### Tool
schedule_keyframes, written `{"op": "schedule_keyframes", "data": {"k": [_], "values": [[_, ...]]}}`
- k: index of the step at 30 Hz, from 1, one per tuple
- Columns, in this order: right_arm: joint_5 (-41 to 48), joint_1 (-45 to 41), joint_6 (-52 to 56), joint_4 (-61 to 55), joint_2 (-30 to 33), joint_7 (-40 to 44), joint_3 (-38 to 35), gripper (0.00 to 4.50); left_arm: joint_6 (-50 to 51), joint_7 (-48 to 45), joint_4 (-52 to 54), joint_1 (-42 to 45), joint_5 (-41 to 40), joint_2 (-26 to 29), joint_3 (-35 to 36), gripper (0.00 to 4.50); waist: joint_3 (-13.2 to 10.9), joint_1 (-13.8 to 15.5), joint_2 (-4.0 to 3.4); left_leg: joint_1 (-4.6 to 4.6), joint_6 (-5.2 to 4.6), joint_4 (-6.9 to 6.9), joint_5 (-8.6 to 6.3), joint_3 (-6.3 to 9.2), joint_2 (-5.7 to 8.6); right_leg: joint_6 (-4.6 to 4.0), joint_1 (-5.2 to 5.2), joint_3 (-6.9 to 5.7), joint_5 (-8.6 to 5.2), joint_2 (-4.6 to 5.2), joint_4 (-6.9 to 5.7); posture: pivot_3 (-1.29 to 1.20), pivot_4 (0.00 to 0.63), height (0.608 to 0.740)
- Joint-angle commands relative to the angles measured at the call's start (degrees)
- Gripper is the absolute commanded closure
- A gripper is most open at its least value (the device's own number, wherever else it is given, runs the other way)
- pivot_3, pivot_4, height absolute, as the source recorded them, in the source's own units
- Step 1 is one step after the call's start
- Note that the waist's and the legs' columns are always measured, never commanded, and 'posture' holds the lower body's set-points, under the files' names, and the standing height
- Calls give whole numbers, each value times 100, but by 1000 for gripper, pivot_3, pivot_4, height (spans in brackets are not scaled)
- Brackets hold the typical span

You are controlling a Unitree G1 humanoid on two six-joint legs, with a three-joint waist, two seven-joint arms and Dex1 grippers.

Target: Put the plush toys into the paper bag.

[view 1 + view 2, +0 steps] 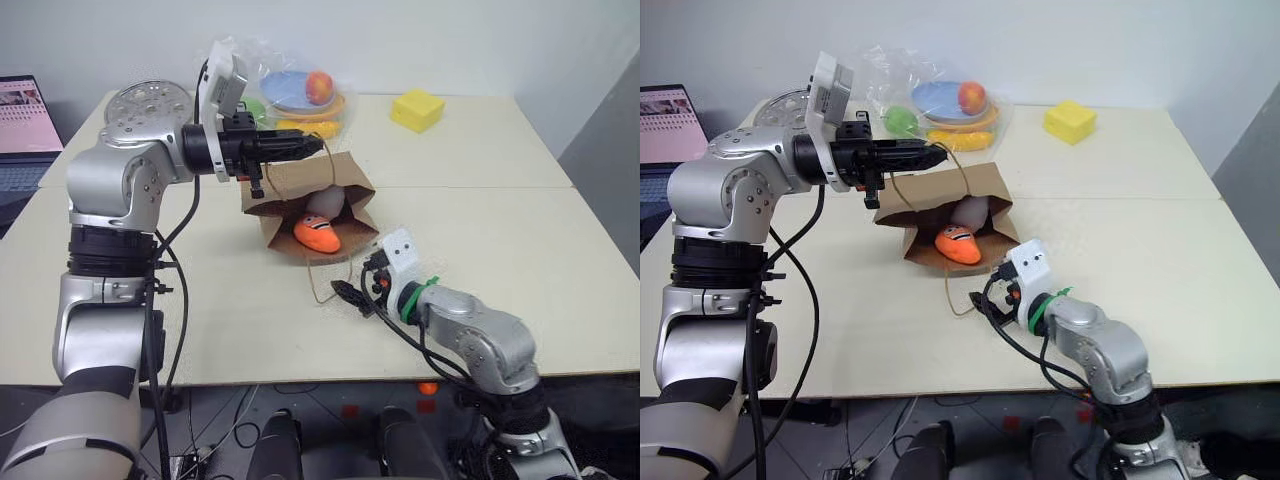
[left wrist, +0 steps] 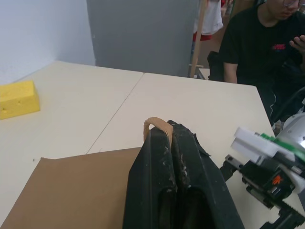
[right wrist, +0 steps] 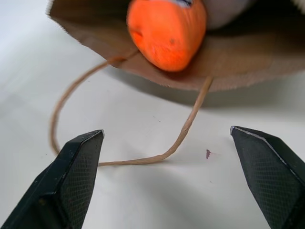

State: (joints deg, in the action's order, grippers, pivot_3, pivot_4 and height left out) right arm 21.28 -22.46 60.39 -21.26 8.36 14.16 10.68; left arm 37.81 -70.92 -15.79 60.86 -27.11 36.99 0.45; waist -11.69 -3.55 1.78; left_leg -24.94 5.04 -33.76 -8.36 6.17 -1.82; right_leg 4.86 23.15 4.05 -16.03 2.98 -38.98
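Left hand (image 1: 312, 147) pinches the paper bag's (image 1: 345, 190) upper handle (image 2: 157, 125); I see my right hand (image 3: 167, 179) spread wide just before its mouth, where the orange carrot (image 1: 316, 233) and white toy (image 1: 325, 205) lie inside the bag.

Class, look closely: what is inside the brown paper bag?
Inside the paper bag lie the orange carrot toy and, behind it, the white egg-like toy, partly covered. The bag's depths are hidden.
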Motion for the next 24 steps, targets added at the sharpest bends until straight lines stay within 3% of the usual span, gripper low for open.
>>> {"op": "schedule_keyframes", "data": {"k": [1, 3, 11, 16, 24], "values": [[-171, -190, -319, 282, -138, -42, 123, 48, -74, -46, 160, 128, -70, 59, 93, 4500, 0, 6, 0, 0, 0, 0, 0, 1, 0, 0, 0, -1, 0, 0, 0, 0, 150, 740], [-244, -194, -422, 338, -128, -19, 175, 48, -51, -35, 193, 122, -80, 63, 98, 4500, 0, 10, 0, 0, 0, 1, 0, 2, 0, 0, 0, -2, 0, 0, 0, 0, 150, 740], [-194, -329, -567, 233, -148, 156, 122, 2767, -16, 14, 249, 63, -93, 121, 151, 4500, 0, 12, 0, 0, 0, 2, 0, 2, 0, 1, 0, -1, -1, 0, 0, 0, 150, 740], [462, -583, 59, -436, -50, 384, -506, 4457, -233, 128, -33, 140, 34, 157, 220, 4500, 0, 14, 0, 0, 0, 1, 0, 3, 0, 1, 0, -2, -1, 0, -1, 0, 150, 740], [2016, -1664, 1615, -984, 552, 836, -1877, 4457, -402, 190, -709, 601, 132, 187, 281, 4500, -2, 23, -2, -2, 0, 0, 0, 4, 0, 1, 0, -3, 0, 0, 0, 0, 150, 740]]}}
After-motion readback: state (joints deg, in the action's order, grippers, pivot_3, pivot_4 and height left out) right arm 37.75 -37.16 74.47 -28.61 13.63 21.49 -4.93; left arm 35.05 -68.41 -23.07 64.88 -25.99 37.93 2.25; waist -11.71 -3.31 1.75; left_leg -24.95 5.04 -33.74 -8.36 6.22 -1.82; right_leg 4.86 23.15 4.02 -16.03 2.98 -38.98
